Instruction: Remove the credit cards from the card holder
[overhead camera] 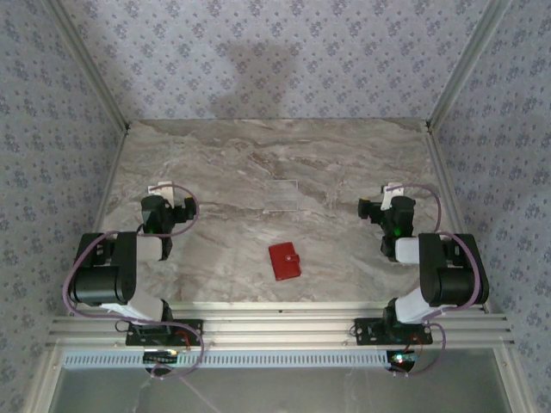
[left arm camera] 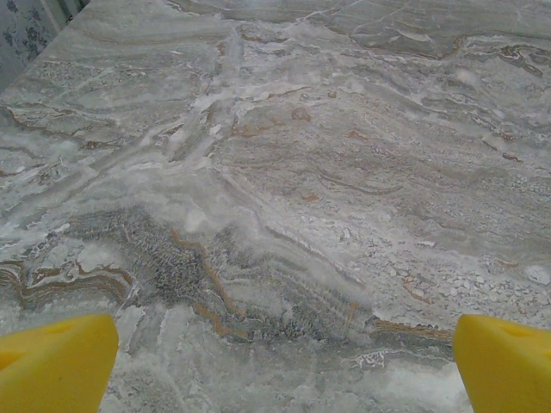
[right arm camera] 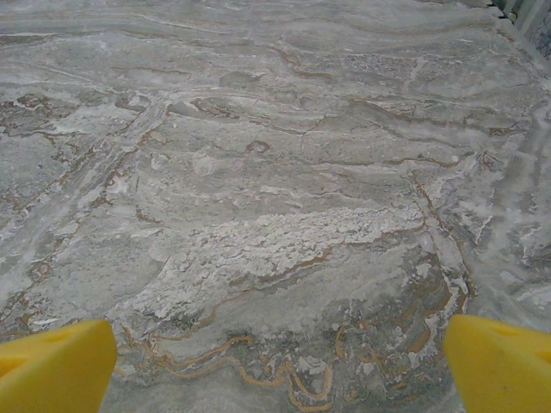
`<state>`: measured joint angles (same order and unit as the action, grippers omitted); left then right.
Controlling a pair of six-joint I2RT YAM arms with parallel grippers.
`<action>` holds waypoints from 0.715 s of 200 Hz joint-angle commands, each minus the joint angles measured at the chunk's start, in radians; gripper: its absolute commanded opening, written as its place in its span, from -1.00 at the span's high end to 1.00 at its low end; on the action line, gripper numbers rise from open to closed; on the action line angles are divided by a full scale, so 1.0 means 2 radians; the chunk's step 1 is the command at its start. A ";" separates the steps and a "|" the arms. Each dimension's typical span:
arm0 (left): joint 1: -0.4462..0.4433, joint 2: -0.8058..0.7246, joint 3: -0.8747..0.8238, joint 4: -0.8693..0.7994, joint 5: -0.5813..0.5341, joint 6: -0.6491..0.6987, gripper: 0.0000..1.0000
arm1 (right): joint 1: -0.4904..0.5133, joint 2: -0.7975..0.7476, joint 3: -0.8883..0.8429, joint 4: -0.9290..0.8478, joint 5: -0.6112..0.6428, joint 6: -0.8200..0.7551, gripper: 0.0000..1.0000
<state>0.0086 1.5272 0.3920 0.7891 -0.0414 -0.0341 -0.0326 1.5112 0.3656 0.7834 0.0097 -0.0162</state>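
Both arms sit folded near their bases. L gripper [left arm camera: 280, 370] and R gripper [right arm camera: 280, 366] are both spread wide, nothing between the yellow fingertips [left arm camera: 56, 361], just bare marble table [overhead camera: 215, 155] under each. Reads as a ready pose, prob to keep the middle free for the overhead cam.

Card holder [overhead camera: 285, 261] lies flat and folded shut near the front edge, between the 2 arms, well apart from both. Snap tab [overhead camera: 298, 257] is on its right edge; too small to tell if it's fastened.

Credit cards are presumably inside under the cover, qty unknown. Faint clear plastic rectangle [overhead camera: 280, 195] sits further back, edges barely readable.
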 commanded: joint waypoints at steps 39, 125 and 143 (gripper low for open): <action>0.007 0.003 0.010 0.015 0.005 0.003 -0.99 | -0.002 0.001 0.012 0.010 0.000 -0.004 -1.00; -0.099 -0.116 0.121 -0.318 -0.182 -0.028 -0.99 | 0.021 -0.097 0.160 -0.346 0.008 0.022 -1.00; -0.130 -0.127 0.156 -0.400 -0.181 -0.084 -0.99 | 0.033 -0.108 0.206 -0.441 -0.009 0.058 -1.00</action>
<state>-0.1791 1.3148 0.6147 0.3237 -0.3183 -0.0681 0.0021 1.3357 0.6708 0.2577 0.0246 0.0097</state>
